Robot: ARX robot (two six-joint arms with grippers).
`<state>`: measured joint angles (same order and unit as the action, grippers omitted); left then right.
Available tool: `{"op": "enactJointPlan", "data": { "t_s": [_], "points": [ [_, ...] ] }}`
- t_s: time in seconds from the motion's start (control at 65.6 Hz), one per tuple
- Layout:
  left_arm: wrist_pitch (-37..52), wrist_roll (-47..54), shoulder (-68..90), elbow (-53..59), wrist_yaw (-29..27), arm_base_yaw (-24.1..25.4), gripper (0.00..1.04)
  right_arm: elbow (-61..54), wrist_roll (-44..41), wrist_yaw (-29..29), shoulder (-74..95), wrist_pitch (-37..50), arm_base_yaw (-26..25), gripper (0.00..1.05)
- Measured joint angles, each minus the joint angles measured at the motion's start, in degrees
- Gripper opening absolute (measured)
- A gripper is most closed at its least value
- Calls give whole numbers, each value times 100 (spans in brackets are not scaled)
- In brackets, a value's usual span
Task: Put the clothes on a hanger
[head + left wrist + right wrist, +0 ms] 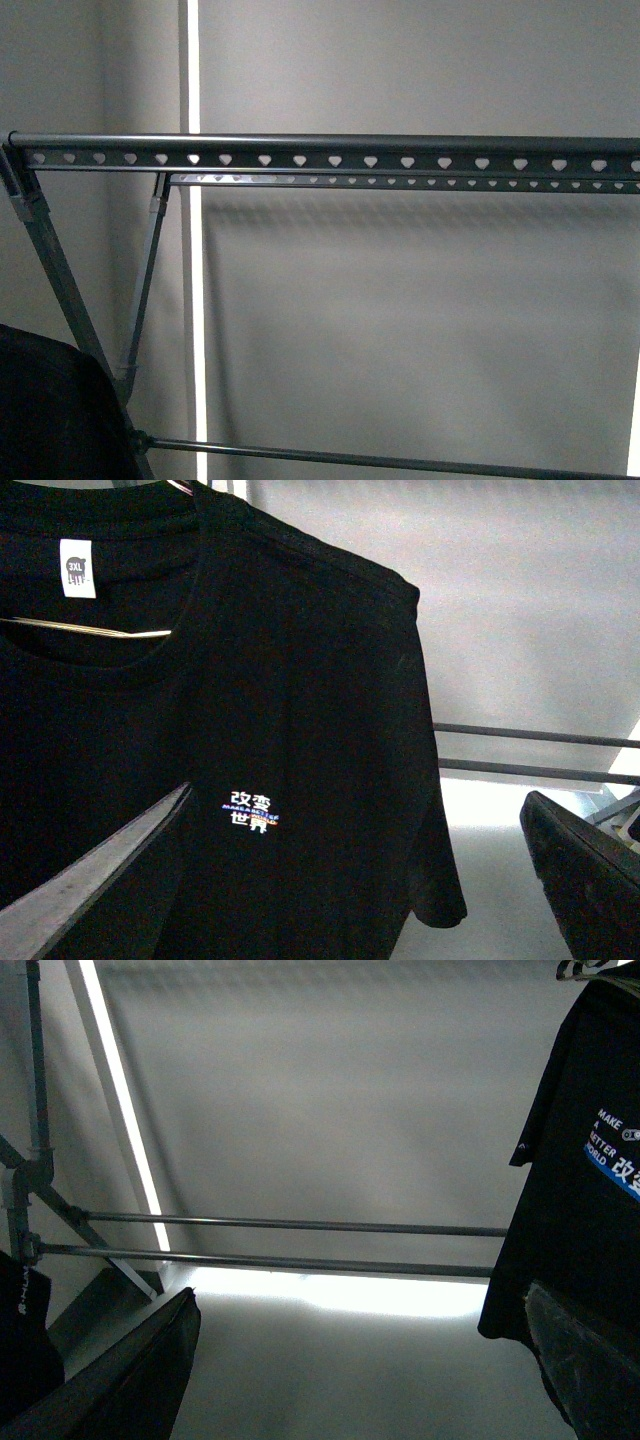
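The black T-shirt hangs in front of my left gripper, with a white 3XL neck label and a small chest print of Chinese characters. A thin metal wire shows inside its collar. The left gripper is open and empty, with the shirt's sleeve between its fingers but further off. In the right wrist view the shirt hangs at one edge, showing "MAKE A BETTER WORLD". My right gripper is open and empty. The grey rack's rail and heart-holed strips cross the front view.
The rack's crossed legs stand at the left and a low bar runs along the bottom. Black cloth fills the lower left corner. Two low bars and dark cloth with white lettering show in the right wrist view. A grey wall is behind.
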<state>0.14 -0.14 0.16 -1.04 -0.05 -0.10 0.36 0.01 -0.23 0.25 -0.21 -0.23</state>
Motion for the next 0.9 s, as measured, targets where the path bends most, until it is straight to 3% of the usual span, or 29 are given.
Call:
{"op": "enactJointPlan", "data": {
  "t_s": [0.351, 0.412, 0.427, 0.488, 0.564, 0.625, 0.762, 0.899],
  "points": [
    [0, 0, 0, 0, 0, 0, 98, 0, 0, 0, 0, 0, 0, 97],
    [442, 92, 282, -9, 916, 245, 98, 0, 0, 4, 0, 0, 0, 97],
    [726, 85, 509, -26, 1401, 282, 98, 0, 0, 13, 0, 0, 0, 97],
    [1484, -74, 1292, -195, 1827, 155, 98, 0, -2, -7, 0, 0, 0, 97],
    [2610, -769, 2780, -852, 1373, -249, 98, 0, 0, 4, 0, 0, 2, 97],
    [2938, -1617, 3877, -1641, 881, -356, 98, 0, -2, 4, 0, 0, 2, 97],
    [1987, -4295, 6170, -3432, -341, -391, 98, 0, 0, 4, 0, 0, 2, 97],
    [1722, -6168, 7663, -4360, -494, -549, 98, 0, 0, -2, 0, 0, 2, 97]
  ]
}}
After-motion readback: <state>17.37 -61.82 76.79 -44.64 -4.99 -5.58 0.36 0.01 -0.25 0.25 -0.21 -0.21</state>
